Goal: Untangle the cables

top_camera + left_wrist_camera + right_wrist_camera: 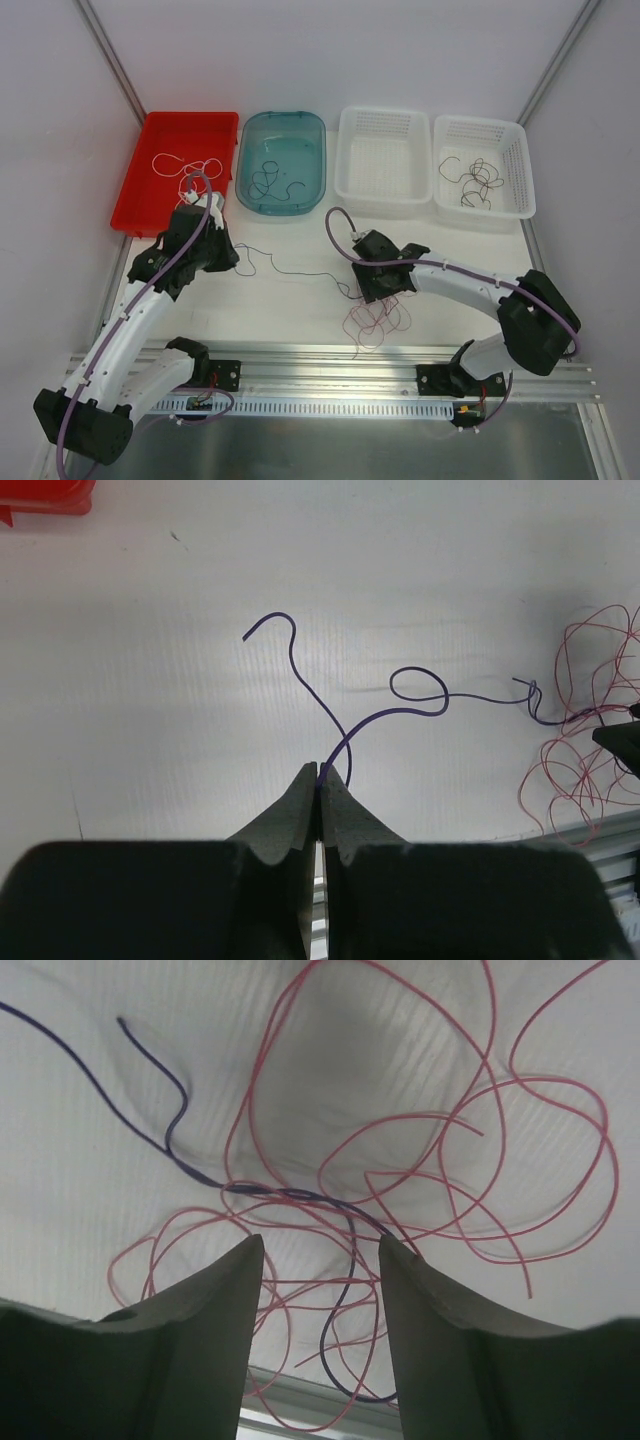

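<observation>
1. Table [300, 290]: white, carrying everything below.
2. Left arm [130, 320]: white and black, reaching up in front of and left of the teal tub.
3. Right arm [470, 285]: white and black, bent in front of and right of the teal tub.
4. Red tray [140, 195]: just left of the teal tub; holds white strands [180, 165].
5. Teal tub [300, 135]: at the table's far side, the reference for every place given here; holds dark strands [270, 180].
6. White basket [385, 160]: just right of the tub.
7. Second white basket [515, 170]: further right of the tub; holds brown strands [478, 182].
8. Left gripper [320, 775]: in front of the tub's left corner, jaws pressed together on one end of the purple strand.
9. Right gripper [320, 1250]: in front of and right of the tub, jaws partly apart, straddling the clump without pinching it.
10. Red-pink clump [375, 320]: the cables to untangle, loose loops on the table in front of and right of the tub, under the right gripper.
11. Purple strand [420, 708]: runs in front of the tub, from the left gripper into the clump.
</observation>
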You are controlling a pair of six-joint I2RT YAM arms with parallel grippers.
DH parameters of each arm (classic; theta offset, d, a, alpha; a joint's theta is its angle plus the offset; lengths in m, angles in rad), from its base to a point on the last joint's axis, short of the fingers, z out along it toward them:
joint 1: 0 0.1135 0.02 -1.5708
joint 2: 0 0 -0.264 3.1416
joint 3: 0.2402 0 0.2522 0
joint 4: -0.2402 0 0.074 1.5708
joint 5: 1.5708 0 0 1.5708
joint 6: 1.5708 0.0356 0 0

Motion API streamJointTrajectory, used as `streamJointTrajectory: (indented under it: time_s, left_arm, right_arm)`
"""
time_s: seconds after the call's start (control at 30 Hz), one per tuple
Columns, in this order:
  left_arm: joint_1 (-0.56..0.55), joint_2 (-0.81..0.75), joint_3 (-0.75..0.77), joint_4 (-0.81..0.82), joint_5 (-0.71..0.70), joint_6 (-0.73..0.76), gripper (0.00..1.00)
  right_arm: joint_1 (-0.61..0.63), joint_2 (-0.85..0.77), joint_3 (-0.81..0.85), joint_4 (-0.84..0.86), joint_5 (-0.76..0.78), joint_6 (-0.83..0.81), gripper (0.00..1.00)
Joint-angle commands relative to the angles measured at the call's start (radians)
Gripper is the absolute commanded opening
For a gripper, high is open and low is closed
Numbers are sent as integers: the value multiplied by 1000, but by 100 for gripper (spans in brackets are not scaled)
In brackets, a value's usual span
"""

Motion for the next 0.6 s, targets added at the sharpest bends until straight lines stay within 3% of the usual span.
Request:
streamJointTrajectory:
  time_s: [0.0, 0.23, 0.4, 0.57]
  left_arm:
    - [4, -21, -6, 21, -29, 23, 0]
    - [4, -9, 0, 21, -74, 41, 0]
    - [4, -7, 1, 21, -121, 57, 0]
    - [5, 4, 3, 21, -227, 81, 0]
  right_arm:
    - [6, 17, 48, 21, 112, -18, 52]
    - [6, 86, 59, 20, 229, -31, 42]
    - [5, 123, 77, 19, 261, -34, 24]
    - [-62, 42, 94, -33, 279, -46, 1]
